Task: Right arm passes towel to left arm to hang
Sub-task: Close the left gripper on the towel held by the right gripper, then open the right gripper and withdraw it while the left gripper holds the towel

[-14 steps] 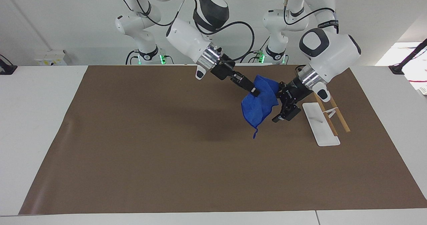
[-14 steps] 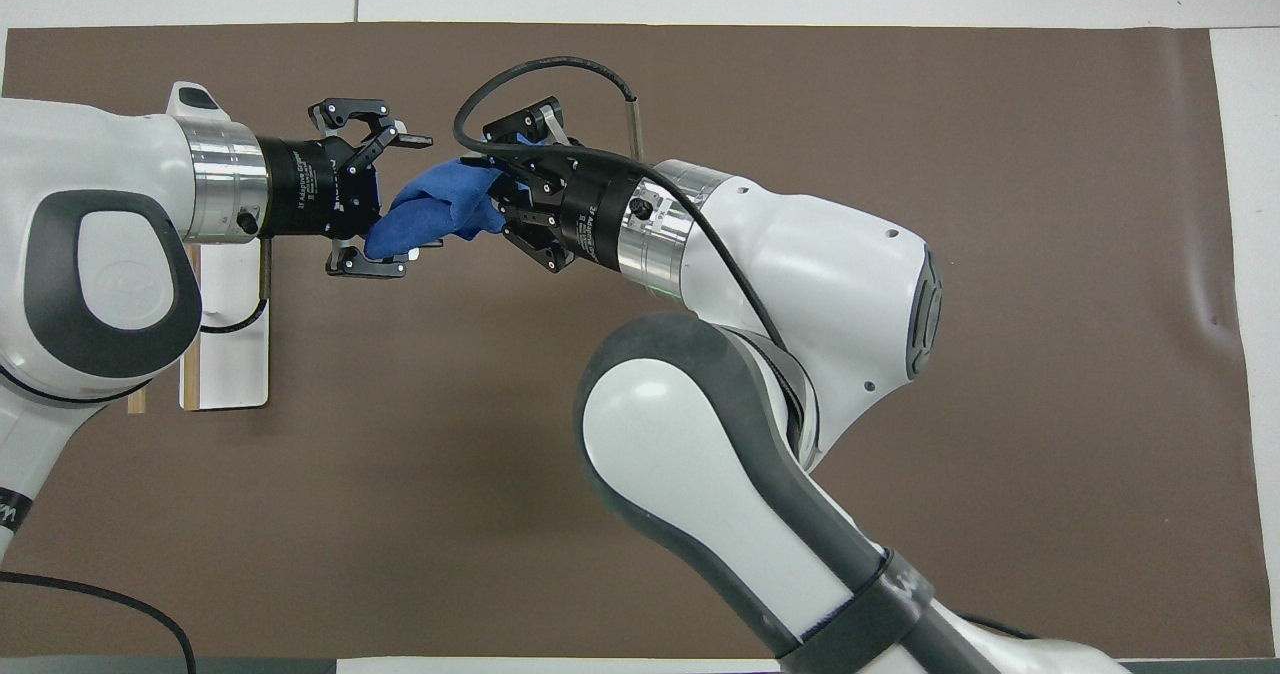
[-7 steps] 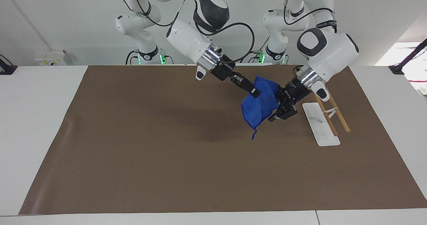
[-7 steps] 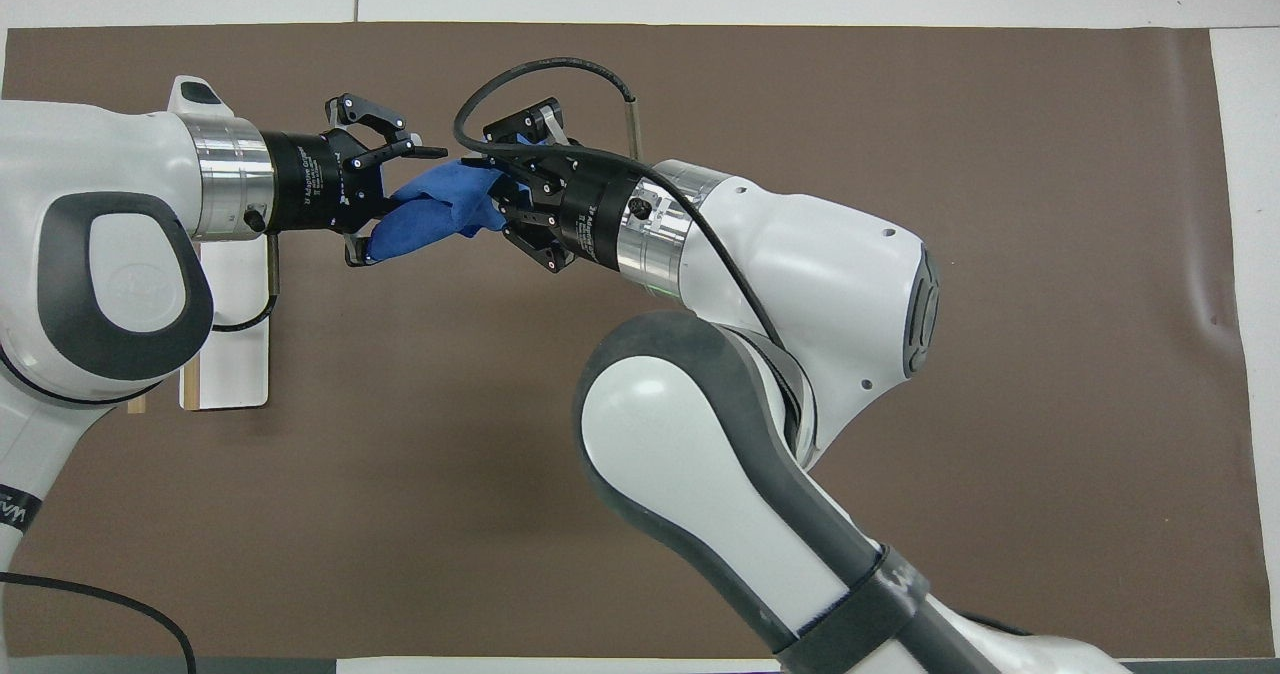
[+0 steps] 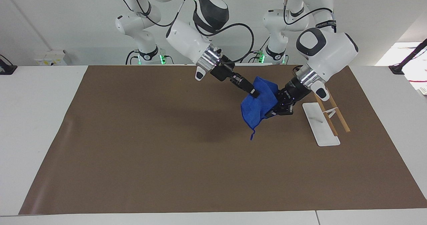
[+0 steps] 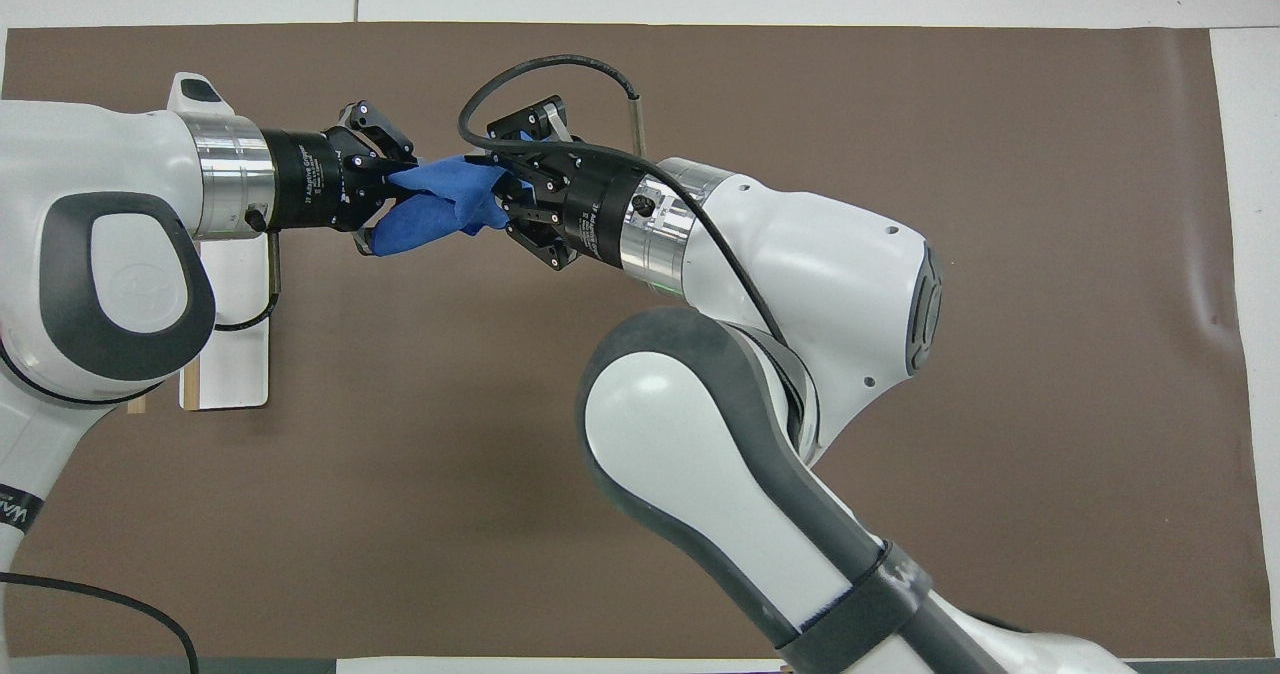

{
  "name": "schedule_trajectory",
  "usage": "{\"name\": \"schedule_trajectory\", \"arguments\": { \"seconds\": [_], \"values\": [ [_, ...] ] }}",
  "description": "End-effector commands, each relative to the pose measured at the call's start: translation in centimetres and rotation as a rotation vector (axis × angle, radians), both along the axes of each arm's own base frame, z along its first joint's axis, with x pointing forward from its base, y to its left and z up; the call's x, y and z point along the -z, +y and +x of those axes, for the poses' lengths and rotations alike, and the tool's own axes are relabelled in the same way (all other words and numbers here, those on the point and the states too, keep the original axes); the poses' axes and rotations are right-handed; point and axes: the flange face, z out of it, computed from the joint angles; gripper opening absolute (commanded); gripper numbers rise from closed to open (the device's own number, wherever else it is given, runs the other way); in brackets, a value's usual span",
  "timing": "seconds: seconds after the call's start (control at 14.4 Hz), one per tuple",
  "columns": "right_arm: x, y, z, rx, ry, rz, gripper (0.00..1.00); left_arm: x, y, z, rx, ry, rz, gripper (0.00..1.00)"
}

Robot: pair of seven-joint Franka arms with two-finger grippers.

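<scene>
Gripping the towel (image 5: 258,106) from two sides, both pincers are clenched on the cloth at this moment. The right pincer (image 5: 254,93) pinches an upper fold of the towel, and the left pincer (image 5: 271,113) has its fingers closed on the edge toward the left arm's end of the surface. In the overhead view the towel (image 6: 440,212) is a short bunched bridge between the left pincer (image 6: 385,204) and the right pincer (image 6: 500,199). The towel hangs in the air over the brown mat (image 5: 166,158), touching nothing below; its cord (image 5: 252,135) dangles from the lowest corner.

Beside the left arm stands a white rack (image 5: 321,125) with wooden rods (image 5: 338,116), near the left pincer but apart from it. I judge that the handover is at its middle: the left arm has taken hold, and the right arm has not yet let go.

What could go wrong from here: if one arm pulls away while both are clenched, the cloth may stretch or slip out of the weaker hold. The left pincer seems to hold only a bunched edge, so the towel may fall when the right one releases. A crumpled towel would also hang badly on the rods.

No containers are visible on the surface.
</scene>
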Motion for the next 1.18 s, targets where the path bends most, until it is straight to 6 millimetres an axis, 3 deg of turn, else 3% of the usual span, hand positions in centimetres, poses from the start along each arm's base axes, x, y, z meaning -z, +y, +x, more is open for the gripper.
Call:
{"name": "schedule_trajectory", "arguments": {
  "seconds": [0.0, 0.14, 0.21, 0.28, 0.35, 0.56, 0.83, 0.97, 1.11],
  "values": [
    [0.0, 0.0, 0.3, 0.019, 0.002, 0.015, 0.0, -0.9, 0.2, 0.2, 0.01, -0.043, 0.004, 0.0],
    [0.0, -0.2, 0.5, 0.022, 0.001, 0.015, 0.0, -1.8, 0.4, 0.3, 0.051, -0.093, 0.052, 0.0],
    [-0.1, -0.3, 0.6, 0.02, -0.005, 0.009, 0.06, -2.1, 0.5, 0.3, 0.068, -0.111, 0.089, 0.0],
    [-0.1, -0.4, 0.6, 0.015, -0.023, -0.006, 0.63, -2.4, 0.8, 0.3, 0.084, -0.13, 0.134, 0.0],
    [-0.1, -0.4, 0.7, -0.011, -0.067, -0.041, 1.0, -2.7, 1.3, 0.5, 0.097, -0.149, 0.182, 0.0],
    [1.1, -3.1, 2.1, -0.053, -0.172, -0.154, 1.0, -4.1, 2.4, 0.7, 0.115, -0.195, 0.271, 0.0],
    [2.1, -8.9, 5.2, -0.154, -0.273, -0.37, 1.0, -4.3, 5.6, 1.3, 0.161, -0.244, 0.472, 0.0],
    [2.3, -11.9, 6.6, -0.245, -0.328, -0.552, 1.0, -4.3, 8.7, 1.8, 0.144, -0.241, 0.519, 0.0],
    [3.0, -14.5, 7.3, -0.355, -0.336, -0.728, 1.0, -4.9, 11.8, 1.0, 0.156, -0.237, 0.54, 0.0]
  ]
}}
